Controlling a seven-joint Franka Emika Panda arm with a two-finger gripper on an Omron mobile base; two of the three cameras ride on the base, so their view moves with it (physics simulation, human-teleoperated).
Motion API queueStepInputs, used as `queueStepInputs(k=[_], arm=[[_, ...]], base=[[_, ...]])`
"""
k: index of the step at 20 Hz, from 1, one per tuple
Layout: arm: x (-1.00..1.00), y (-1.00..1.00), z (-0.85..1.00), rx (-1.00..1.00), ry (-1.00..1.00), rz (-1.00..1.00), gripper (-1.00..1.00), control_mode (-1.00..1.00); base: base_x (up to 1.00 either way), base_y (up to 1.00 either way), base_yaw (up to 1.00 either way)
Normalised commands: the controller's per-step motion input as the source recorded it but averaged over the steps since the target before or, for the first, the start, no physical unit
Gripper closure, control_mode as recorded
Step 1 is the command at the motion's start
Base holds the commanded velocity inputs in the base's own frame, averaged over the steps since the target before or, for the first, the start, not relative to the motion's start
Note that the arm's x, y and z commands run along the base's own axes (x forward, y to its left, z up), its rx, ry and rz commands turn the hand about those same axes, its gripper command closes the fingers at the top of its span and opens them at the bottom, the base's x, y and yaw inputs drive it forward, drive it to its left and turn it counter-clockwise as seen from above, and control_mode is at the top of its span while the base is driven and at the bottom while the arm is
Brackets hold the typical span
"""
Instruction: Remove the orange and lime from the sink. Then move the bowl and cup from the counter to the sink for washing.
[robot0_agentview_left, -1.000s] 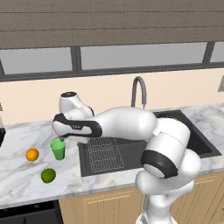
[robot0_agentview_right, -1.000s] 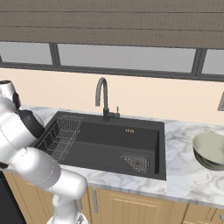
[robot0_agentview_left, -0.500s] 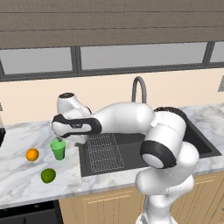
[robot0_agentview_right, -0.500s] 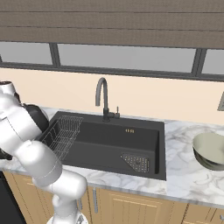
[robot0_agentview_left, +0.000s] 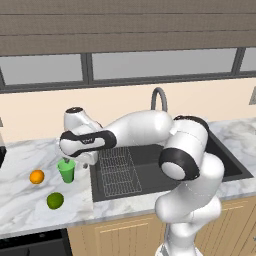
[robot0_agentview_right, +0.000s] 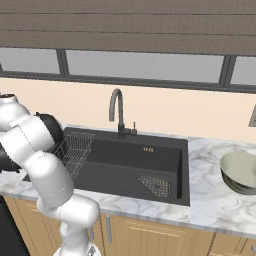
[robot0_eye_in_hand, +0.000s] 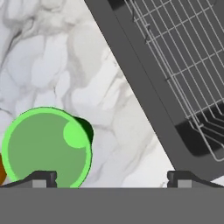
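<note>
The light-green cup (robot0_agentview_left: 66, 170) stands upright on the white marble counter (robot0_agentview_left: 25, 155), just left of the dark sink (robot0_agentview_left: 150, 170). My gripper (robot0_agentview_left: 81, 162) hangs open right above it, slightly toward the sink side. In the hand view the cup (robot0_eye_in_hand: 46, 148) sits at the lower left with one fingertip (robot0_eye_in_hand: 43, 177) over its rim, and the gripper (robot0_eye_in_hand: 113, 178) holds nothing. The orange (robot0_agentview_left: 36, 176) and the lime (robot0_agentview_left: 55, 200) lie on the counter left of the cup. The pale bowl (robot0_agentview_right: 242, 172) rests on the counter right of the sink (robot0_agentview_right: 135, 165).
A wire rack (robot0_agentview_left: 117, 167) fills the sink's left part, close to the cup. The curved faucet (robot0_agentview_right: 117, 107) rises behind the basin. The sink's raised rim (robot0_eye_in_hand: 144, 100) runs between cup and rack. A dark stove edge (robot0_agentview_left: 1, 152) lies far left.
The arm's elbow has lifted and swung a little to the left. The hand has stayed over the cup, and the jaws have stayed open. Fruit, cup and bowl have not moved.
</note>
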Motion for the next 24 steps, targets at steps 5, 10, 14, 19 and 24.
queueStepInputs(k=[5,10,14,19,24], arm=[[0.1,0.06,-0.1,0.0,0.01,0.0,-1.0,-1.0],[0.1,0.08,-0.11,0.0,0.0,0.0,-1.0,-1.0],[0.1,0.1,-0.1,0.0,0.0,0.0,-1.0,-1.0],[0.1,0.1,-0.11,0.0,0.0,0.0,-1.0,-1.0],[0.11,0.1,-0.12,0.0,0.0,0.0,-1.0,-1.0]], base=[[0.0,0.0,0.0],[0.0,0.0,0.0],[0.0,0.0,0.0],[0.0,0.0,0.0],[0.0,0.0,0.0]])
